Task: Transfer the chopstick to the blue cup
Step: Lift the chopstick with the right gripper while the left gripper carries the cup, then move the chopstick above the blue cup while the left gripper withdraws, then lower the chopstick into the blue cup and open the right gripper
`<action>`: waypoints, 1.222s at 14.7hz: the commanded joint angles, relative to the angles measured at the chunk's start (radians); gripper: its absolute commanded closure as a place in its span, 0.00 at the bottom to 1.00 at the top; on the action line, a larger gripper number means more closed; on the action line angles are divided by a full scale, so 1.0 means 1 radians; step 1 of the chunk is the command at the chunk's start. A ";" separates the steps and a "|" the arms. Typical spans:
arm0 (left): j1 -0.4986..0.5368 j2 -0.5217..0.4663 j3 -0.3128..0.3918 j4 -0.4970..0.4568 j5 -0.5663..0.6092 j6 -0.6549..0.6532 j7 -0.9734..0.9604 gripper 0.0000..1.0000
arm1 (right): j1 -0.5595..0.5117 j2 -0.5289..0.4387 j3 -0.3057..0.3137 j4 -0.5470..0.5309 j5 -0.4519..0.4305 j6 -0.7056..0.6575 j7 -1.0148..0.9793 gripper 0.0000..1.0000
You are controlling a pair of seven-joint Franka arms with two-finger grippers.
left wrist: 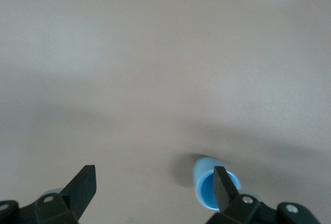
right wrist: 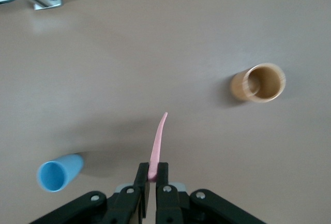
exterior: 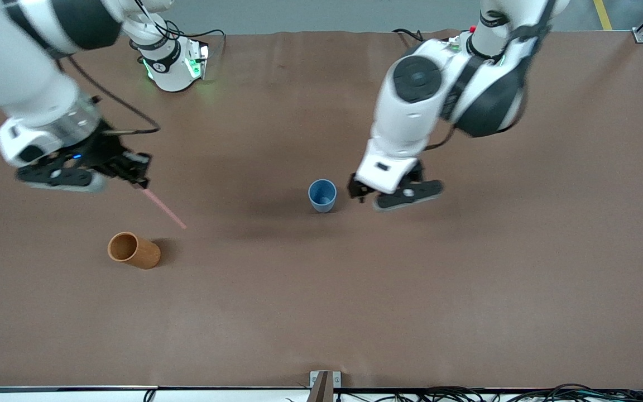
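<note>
Brown tabletop [exterior: 466, 279]. R claw [exterior: 142, 181], in the air above the orange cup [exterior: 133, 250], pinches the chopstick [exterior: 164, 208], which points to 5 o'clock. L claw [exterior: 367, 193] spread wide, empty, high above blue cup [exterior: 322, 195] upright mid-tabletop.

Brown surface [exterior: 466, 290] with two cups

We see the blue cup [exterior: 322, 195] standing mid-surface, and an orange-brown cup [exterior: 133, 250] nearer the front camera, toward the right arm's end.
</note>
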 commanded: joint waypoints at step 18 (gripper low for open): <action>0.528 -0.395 -0.094 -0.079 -0.038 -0.367 0.750 0.00 | 0.141 0.382 0.521 0.051 -0.501 0.182 0.815 0.96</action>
